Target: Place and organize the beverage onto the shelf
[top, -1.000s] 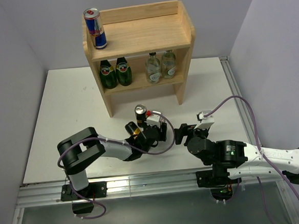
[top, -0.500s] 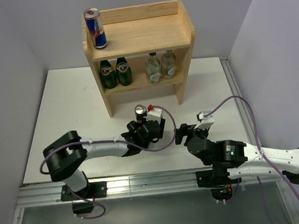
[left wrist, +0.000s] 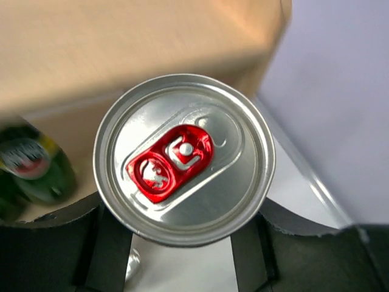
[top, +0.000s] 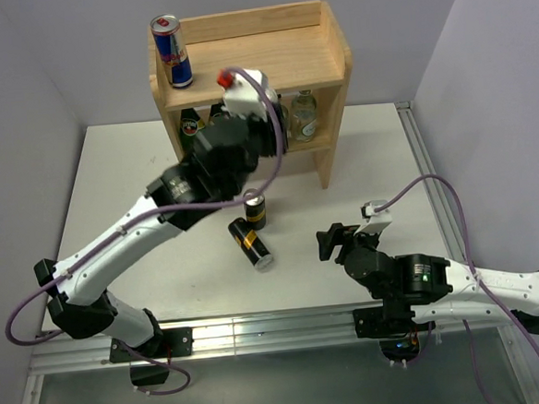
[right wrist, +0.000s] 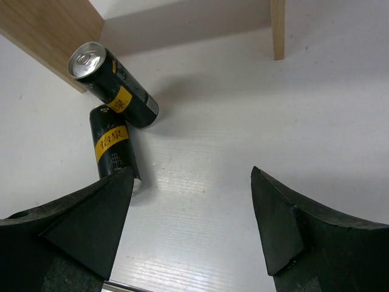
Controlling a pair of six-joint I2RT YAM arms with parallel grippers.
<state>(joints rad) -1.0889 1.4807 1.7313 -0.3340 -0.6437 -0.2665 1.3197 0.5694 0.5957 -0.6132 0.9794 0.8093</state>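
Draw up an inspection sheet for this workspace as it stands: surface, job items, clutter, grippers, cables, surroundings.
Surface: white table; an upright black can and a lying black can close together on it.
Job's things: wooden shelf; blue can upright on its top board; a clear bottle on the lower tier.
Clutter: green bottles on the lower tier, partly hidden by the left arm.
Grippers: left gripper shut on a red-tabbed can, held up by the shelf; right gripper open, empty, low over the table.
Cables: purple cable loops along each arm.
Surroundings: grey walls; metal rail at the near edge.
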